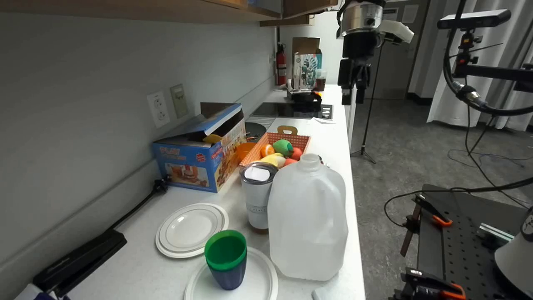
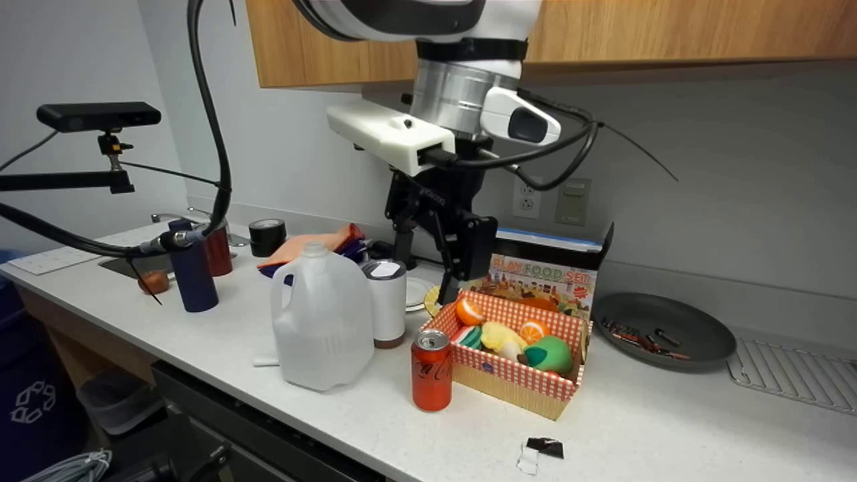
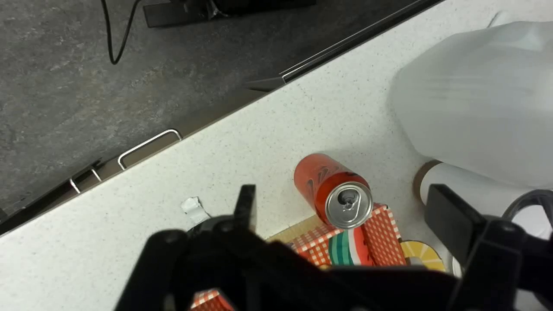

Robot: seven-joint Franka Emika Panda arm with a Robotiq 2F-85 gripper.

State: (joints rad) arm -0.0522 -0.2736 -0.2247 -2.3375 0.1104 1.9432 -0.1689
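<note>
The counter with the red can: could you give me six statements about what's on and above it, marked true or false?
The red can stands upright beside the red-checked box. True.
The red-checked box is empty. False: it holds toy food.
The pincer is open. True.
The pincer is gripping the red can. False: it holds nothing.
The jug stands beside the white tumbler. True.
The white tumbler lies on its side. False: it stands upright.
</note>
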